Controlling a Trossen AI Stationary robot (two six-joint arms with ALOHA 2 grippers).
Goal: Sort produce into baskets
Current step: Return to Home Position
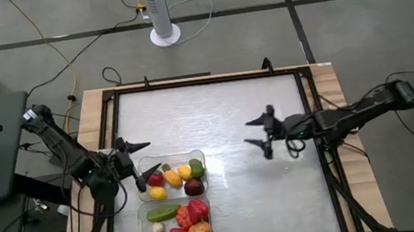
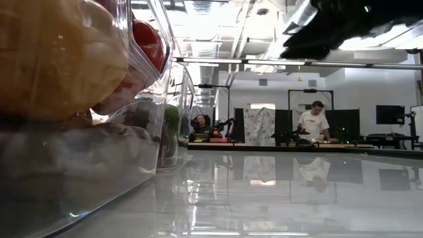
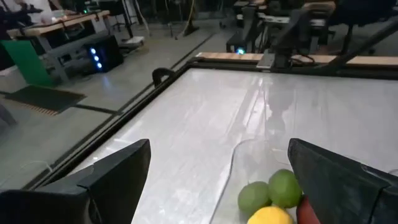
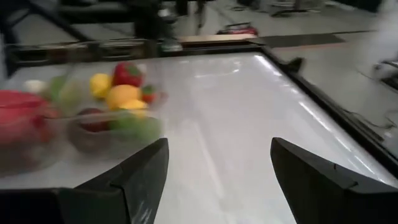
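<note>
Two clear bins stand side by side near the table's front left. The farther bin [image 1: 173,175] holds red, yellow, orange, green and dark purple produce. The nearer bin [image 1: 174,225] holds a green piece, red pieces, an orange piece and a white garlic-like piece [image 1: 157,228]. My left gripper [image 1: 139,164] is open and empty, above the farther bin's left end. My right gripper [image 1: 260,138] is open and empty over the bare table, right of the bins. The produce also shows in the right wrist view [image 4: 121,93] and the left wrist view [image 3: 270,193].
A raised dark frame [image 1: 207,81] borders the white tabletop. A white fan base [image 1: 166,35] stands on the floor beyond the far edge. People sit and stand in the room behind, in the low view [image 2: 312,122]. Bare tabletop [image 1: 222,114] lies between and beyond the grippers.
</note>
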